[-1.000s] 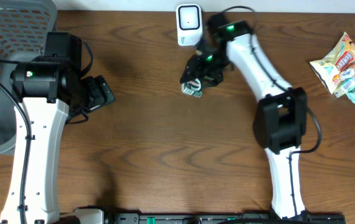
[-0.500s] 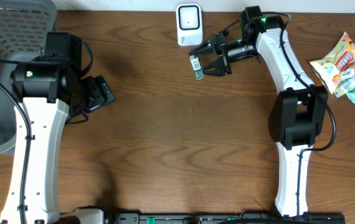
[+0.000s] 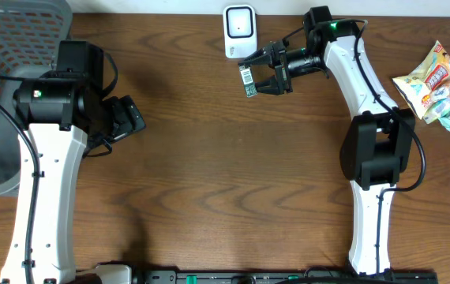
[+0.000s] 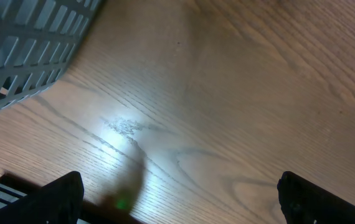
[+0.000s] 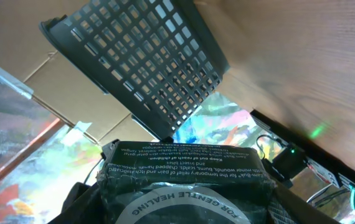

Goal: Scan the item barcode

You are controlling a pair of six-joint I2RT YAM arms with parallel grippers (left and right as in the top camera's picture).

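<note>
The job looks about half done. The item is up off the brown wooden worktop [image 3: 209, 173], so the pick-up is finished and the showing is under way. The right arm [image 3: 367, 150] carries it, and the right gripper [image 3: 255, 75] is clenched on a small dark-green flat packet [image 3: 247, 81] with white print, jaws partly closed on its two sides. The white boxy barcode scanner [image 3: 239, 31] stands just beside the gripper on its far side, near the packet but apart from it.

The barcode does not face the scanner. From above the packet shows its barcode, and the wrist view gives only lines of text. A clean read is left to get, and then, I would guess, a drop into the grey plastic mesh basket [image 3: 4, 47], well ahead of the gripper's tip. The heap of crinkly yellow and pale-blue snack packets [image 3: 434, 83] lies well behind the gripper, likely the next items to scan.

The right arm rises from the near edge, folds at the elbow and turns its wrist sideways, so the gripper points across toward the basket. The left arm [image 3: 47, 158] sits drawn in on its own side. The left gripper [image 4: 184, 202] is spread wide and holds nothing, aimed down at bare wood.
</note>
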